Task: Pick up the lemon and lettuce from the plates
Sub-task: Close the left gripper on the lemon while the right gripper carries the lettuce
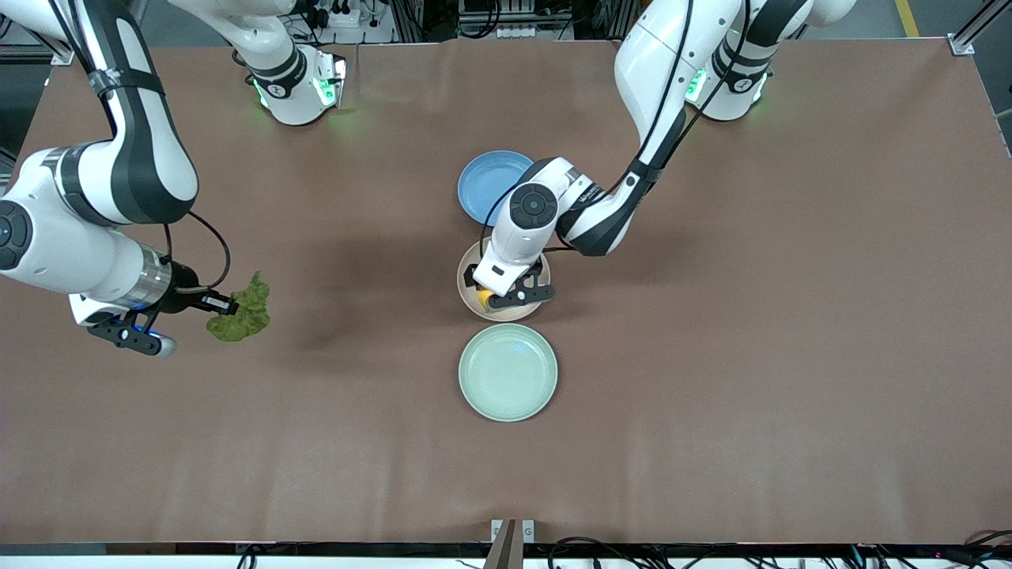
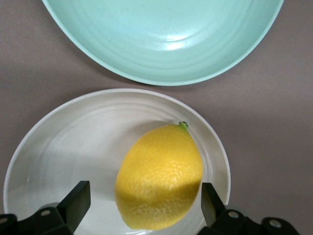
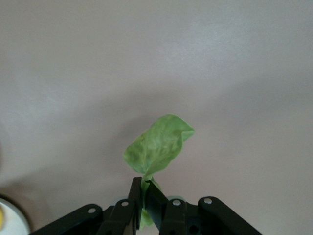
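Note:
The yellow lemon [image 2: 159, 176] lies on the beige plate [image 2: 73, 147] at the table's middle; in the front view the lemon [image 1: 484, 299] shows only partly under the hand. My left gripper [image 2: 145, 196] is open and low over that plate [image 1: 514, 314], one finger on each side of the lemon, with a gap at both. The mint green plate [image 1: 508, 371] is empty, nearer the front camera. My right gripper [image 1: 225, 304] is shut on the green lettuce [image 1: 243, 310] leaf, holding it over bare table at the right arm's end. The leaf [image 3: 159, 144] hangs from its fingers [image 3: 146, 188].
An empty blue plate [image 1: 486, 186] lies just farther from the front camera than the beige plate, partly under the left arm. The mint plate's rim [image 2: 161, 78] sits close to the beige plate. Brown tabletop surrounds the plates.

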Available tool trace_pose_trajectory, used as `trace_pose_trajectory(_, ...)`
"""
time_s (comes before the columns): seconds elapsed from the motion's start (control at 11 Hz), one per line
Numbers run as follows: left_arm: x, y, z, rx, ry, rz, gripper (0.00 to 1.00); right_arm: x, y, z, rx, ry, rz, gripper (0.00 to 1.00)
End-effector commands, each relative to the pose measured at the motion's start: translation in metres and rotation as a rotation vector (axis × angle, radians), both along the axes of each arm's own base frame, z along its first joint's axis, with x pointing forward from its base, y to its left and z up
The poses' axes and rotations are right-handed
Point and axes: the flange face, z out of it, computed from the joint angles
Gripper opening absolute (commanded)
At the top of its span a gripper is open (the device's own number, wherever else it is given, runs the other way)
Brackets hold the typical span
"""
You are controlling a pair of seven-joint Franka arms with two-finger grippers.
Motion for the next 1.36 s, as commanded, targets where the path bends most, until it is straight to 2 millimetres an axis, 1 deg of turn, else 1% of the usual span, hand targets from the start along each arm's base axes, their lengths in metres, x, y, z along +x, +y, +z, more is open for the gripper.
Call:
trace_pose_trajectory(0.0, 0.002, -0.011, -0.006, -0.026, -0.027, 0.063, 1.0, -0.029, -0.034, -0.025, 0.015, -0.024, 0.073, 0.0)
trace_pose_trajectory(0.09, -0.002, -0.017, -0.007, -0.029, -0.062, 0.057, 1.0, -0.035, -0.038, -0.04, 0.013, -0.037, 0.092, 0.0)
trace_pose_trajectory(0.18, -0.002, -0.018, -0.008, -0.015, -0.089, 0.061, 0.71, -0.04, -0.044, -0.055, 0.008, -0.057, 0.096, 0.0)
trace_pose_trajectory(0.27, -0.002, -0.017, -0.009, -0.012, -0.089, 0.077, 0.26, -0.046, -0.049, -0.071, 0.003, -0.07, 0.109, 0.0)
trace_pose_trajectory(0.36, -0.002, -0.017, -0.01, -0.01, -0.088, 0.077, 0.0, -0.051, -0.055, -0.084, 0.001, -0.082, 0.128, 0.0)
trace_pose_trajectory(0.64, -0.001, -0.016, -0.008, -0.009, -0.093, 0.07, 0.0, -0.06, -0.061, -0.114, -0.003, -0.095, 0.141, 0.0)
trace_pose_trajectory(0.82, 0.005, -0.012, 0.01, -0.018, -0.106, 0.069, 0.0, -0.064, -0.064, -0.13, -0.006, -0.107, 0.142, 0.0)
trace_pose_trajectory(0.91, 0.008, -0.007, 0.017, 0.005, -0.083, 0.069, 0.0, -0.065, -0.068, -0.138, -0.005, -0.107, 0.162, 0.0)
trace_pose_trajectory(1.18, 0.018, 0.021, 0.058, 0.086, -0.003, 0.013, 0.0, -0.065, -0.08, -0.155, -0.006, -0.114, 0.206, 0.0)
trace_pose_trajectory(1.27, 0.027, 0.039, 0.07, 0.114, 0.027, 0.002, 0.0, -0.065, -0.081, -0.157, -0.008, -0.121, 0.229, 0.0)
